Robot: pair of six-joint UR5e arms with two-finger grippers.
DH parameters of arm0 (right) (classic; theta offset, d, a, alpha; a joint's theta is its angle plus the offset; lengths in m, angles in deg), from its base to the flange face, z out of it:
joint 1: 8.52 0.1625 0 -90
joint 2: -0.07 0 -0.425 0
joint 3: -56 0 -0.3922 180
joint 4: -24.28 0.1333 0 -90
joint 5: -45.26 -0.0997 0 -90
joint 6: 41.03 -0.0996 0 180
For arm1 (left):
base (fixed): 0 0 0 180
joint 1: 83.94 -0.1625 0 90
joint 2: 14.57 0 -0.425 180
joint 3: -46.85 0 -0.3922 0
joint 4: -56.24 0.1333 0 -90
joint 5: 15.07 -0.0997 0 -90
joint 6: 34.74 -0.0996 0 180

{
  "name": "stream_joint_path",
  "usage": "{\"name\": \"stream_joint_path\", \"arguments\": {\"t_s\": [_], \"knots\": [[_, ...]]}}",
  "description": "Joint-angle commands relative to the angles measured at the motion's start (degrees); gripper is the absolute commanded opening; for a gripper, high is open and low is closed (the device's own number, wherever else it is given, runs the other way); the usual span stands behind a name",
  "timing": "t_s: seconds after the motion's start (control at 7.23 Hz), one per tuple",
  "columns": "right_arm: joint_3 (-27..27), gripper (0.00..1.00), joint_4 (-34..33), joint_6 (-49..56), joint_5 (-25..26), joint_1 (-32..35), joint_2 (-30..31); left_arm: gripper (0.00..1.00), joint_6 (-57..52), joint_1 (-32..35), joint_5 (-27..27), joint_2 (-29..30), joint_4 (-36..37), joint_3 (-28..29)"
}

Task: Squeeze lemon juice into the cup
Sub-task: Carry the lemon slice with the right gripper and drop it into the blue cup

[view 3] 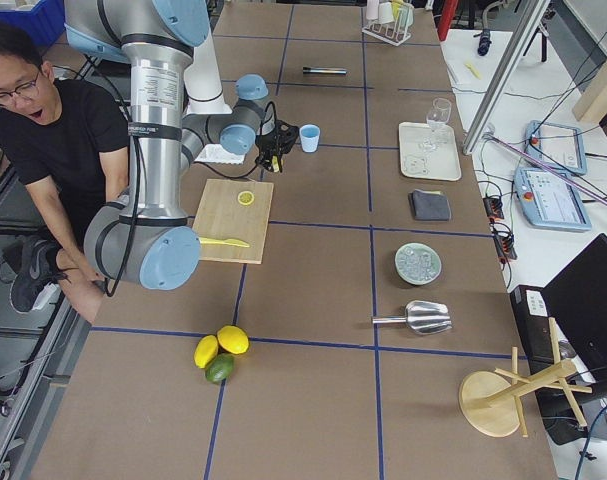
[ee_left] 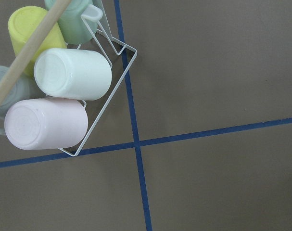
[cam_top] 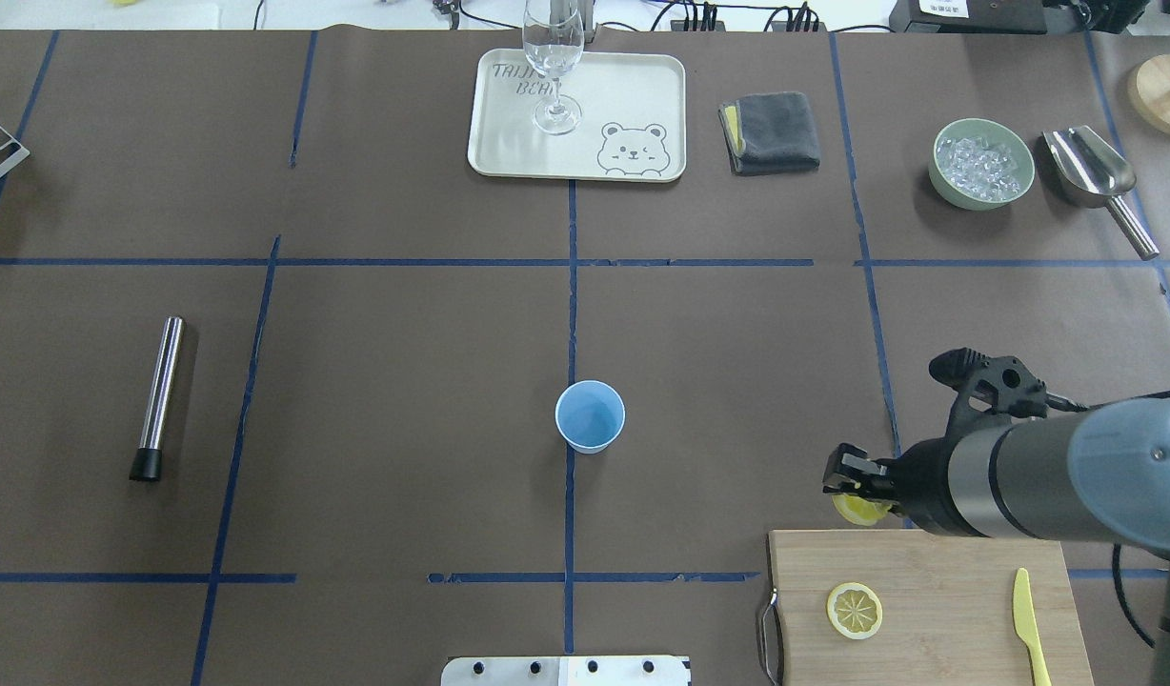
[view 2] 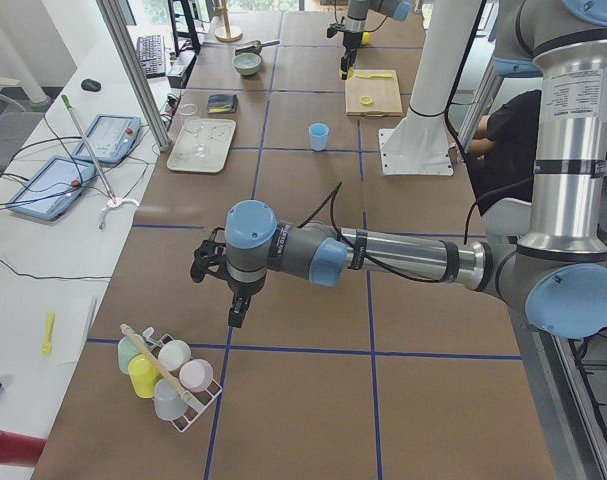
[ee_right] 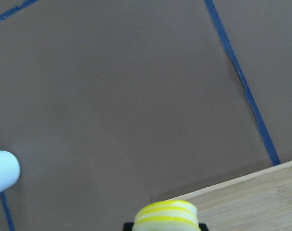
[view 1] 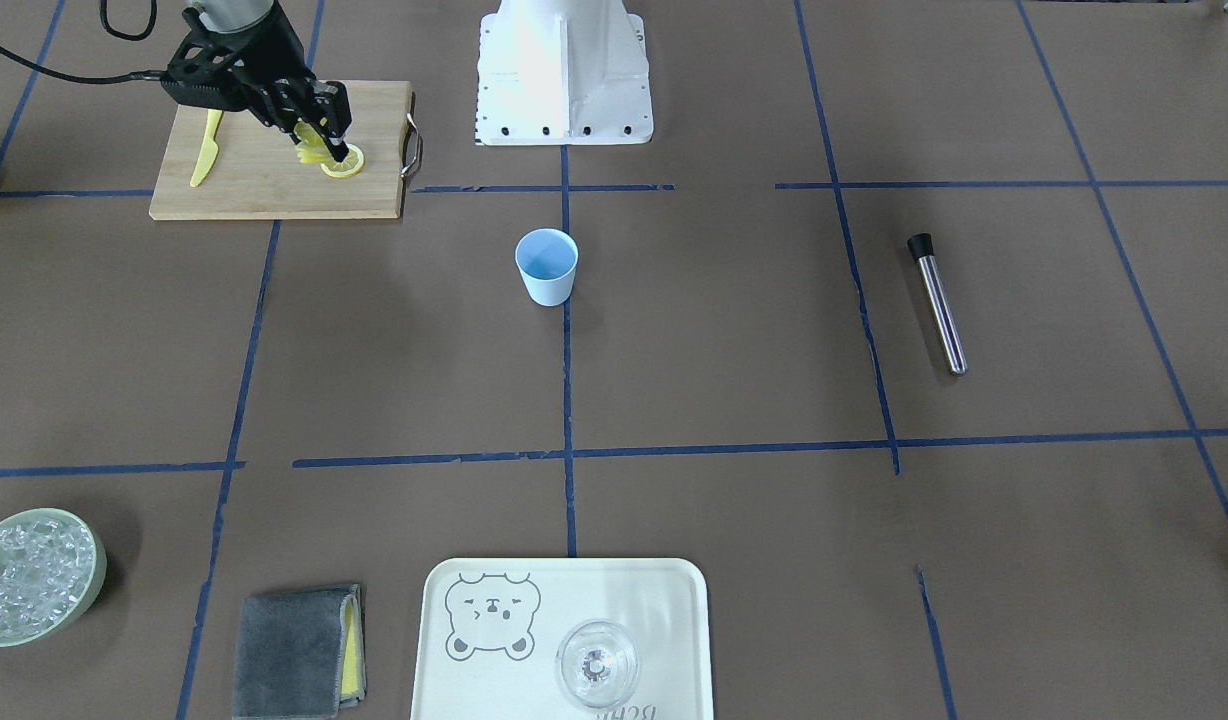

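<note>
My right gripper [cam_top: 850, 494] is shut on several lemon slices [cam_top: 861, 512], stacked together, and holds them above the far left corner of the wooden cutting board [cam_top: 938, 610]. The stacked slices show at the bottom of the right wrist view [ee_right: 167, 215]. Another lemon slice [cam_top: 854, 610] lies flat on the board. The pale blue cup [cam_top: 590, 416] stands upright at the table's middle, well to the left of the gripper; its edge shows in the right wrist view [ee_right: 1, 171]. My left gripper [view 2: 236, 312] hangs over the table's left end, and I cannot tell whether it is open or shut.
A yellow plastic knife [cam_top: 1031, 624] lies on the board. A metal tube [cam_top: 158, 395] lies at the left. A tray [cam_top: 509, 143] with a clear glass [cam_top: 554, 67], a grey cloth [cam_top: 771, 131], a bowl of ice [cam_top: 982, 162] and a scoop [cam_top: 1090, 171] stand at the far side. A cup rack [ee_left: 64, 96] sits under the left wrist.
</note>
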Motion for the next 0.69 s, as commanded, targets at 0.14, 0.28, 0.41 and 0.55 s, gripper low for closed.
{"name": "stream_joint_path", "arguments": {"t_s": [0.14,0.28,0.41,0.55], "knots": [[11.3,0.42,-27.5,4.2,-1.8,4.3,-33.7,1.0,0.1,0.0,0.0,0.0,0.0,0.1],[18.0,0.42,-27.4,3.9,-1.5,4.1,-38.5,1.0,0.1,-0.1,0.1,0.0,0.0,0.1],[24.9,0.42,-27.2,3.6,0.4,2.6,-43.0,1.0,0.0,-0.1,0.0,0.0,0.0,0.2],[29.3,0.42,-23.4,3.3,1.5,1.8,-44.7,1.0,0.0,-0.1,0.0,0.0,0.0,0.3]]}}
